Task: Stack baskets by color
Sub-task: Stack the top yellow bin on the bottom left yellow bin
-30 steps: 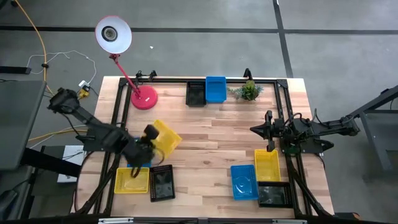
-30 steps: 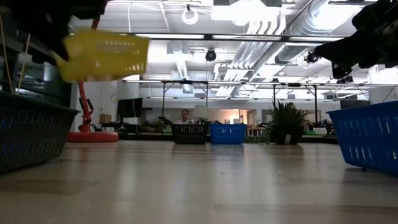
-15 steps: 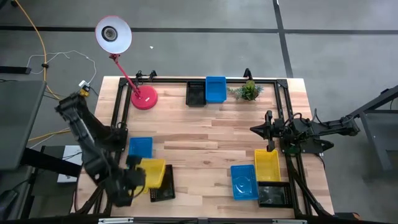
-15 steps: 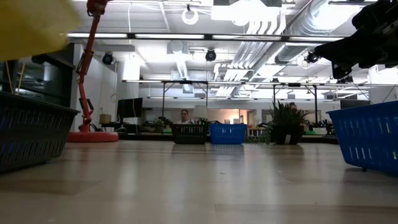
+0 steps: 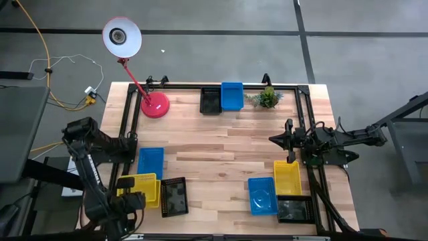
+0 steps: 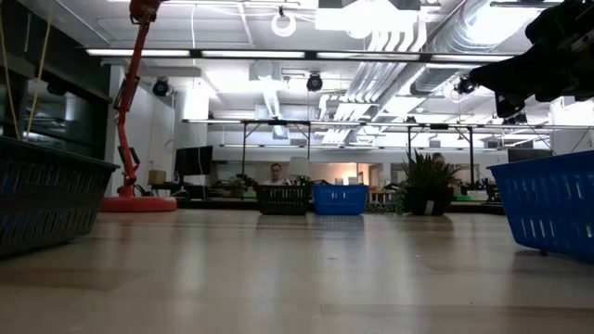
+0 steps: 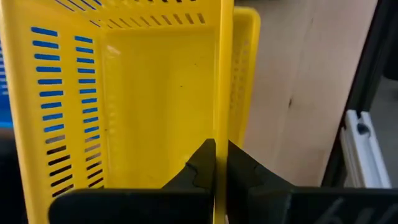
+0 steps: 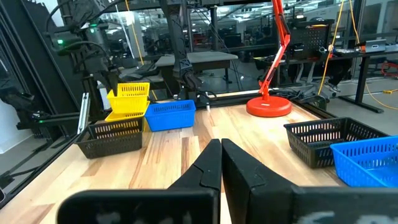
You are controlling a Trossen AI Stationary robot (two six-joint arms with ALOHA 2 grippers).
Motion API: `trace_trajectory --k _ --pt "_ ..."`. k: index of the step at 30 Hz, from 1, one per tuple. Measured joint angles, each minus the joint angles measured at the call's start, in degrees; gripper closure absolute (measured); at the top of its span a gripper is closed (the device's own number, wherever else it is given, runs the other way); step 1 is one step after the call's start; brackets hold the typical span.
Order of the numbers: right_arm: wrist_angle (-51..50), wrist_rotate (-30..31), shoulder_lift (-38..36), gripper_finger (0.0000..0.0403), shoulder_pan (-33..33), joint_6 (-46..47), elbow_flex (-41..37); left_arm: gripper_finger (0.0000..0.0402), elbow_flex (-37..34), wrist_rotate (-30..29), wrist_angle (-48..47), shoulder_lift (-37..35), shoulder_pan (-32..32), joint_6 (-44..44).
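At the wooden bench's (image 5: 221, 144) front-left corner, left gripper (image 7: 216, 163) pinches the wall of a yellow mesh-walled plastic basket (image 7: 149, 93) nested over another; right gripper (image 8: 221, 163) waits closed, empty.

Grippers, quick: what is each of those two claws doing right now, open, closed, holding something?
Left gripper: shut on the wall of a yellow basket, over another yellow one.
Right gripper: shut, holding nothing.

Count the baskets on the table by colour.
Yellow baskets: 3
Blue baskets: 3
Black baskets: 3
Total: 9
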Motion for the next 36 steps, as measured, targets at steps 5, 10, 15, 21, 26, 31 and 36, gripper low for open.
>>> trace_trajectory --k 5,10,15,21,26,31,36 --pt "0.02 0.0 0.0 0.0402 0.01 0.02 -0.02 0.0401 0.0 -2.68 -0.07 1.51 -0.68 0.59" --pt "0.01 0.02 0.0 0.0402 0.01 0.02 0.0 0.0401 0.0 -2.91 1.13 2.35 -0.48 1.32" --pt "0.0 0.0 0.0 0.0402 0.02 0.02 -0.02 0.0401 0.0 -3.06 3.95 2.43 -0.61 1.63" --pt "0.02 0.0 -0.01 0.0402 0.01 0.02 -0.01 0.0401 0.0 -4.17 3.56 2.41 -0.68 3.15" --pt "0.02 0.0 0.0 0.0402 0.02 0.02 -0.02 0.0401 0.0 -5.68 3.41 2.41 -0.68 3.19" --pt "0.01 0.0 0.0 0.0402 0.0 0.02 -0.02 0.0401 0.0 -5.57 3.32 2.41 -0.68 4.07" --pt "0.0 0.01 -0.02 0.0402 0.0 0.02 -0.02 0.0401 0.0 -5.29 3.32 2.41 -0.68 5.59"
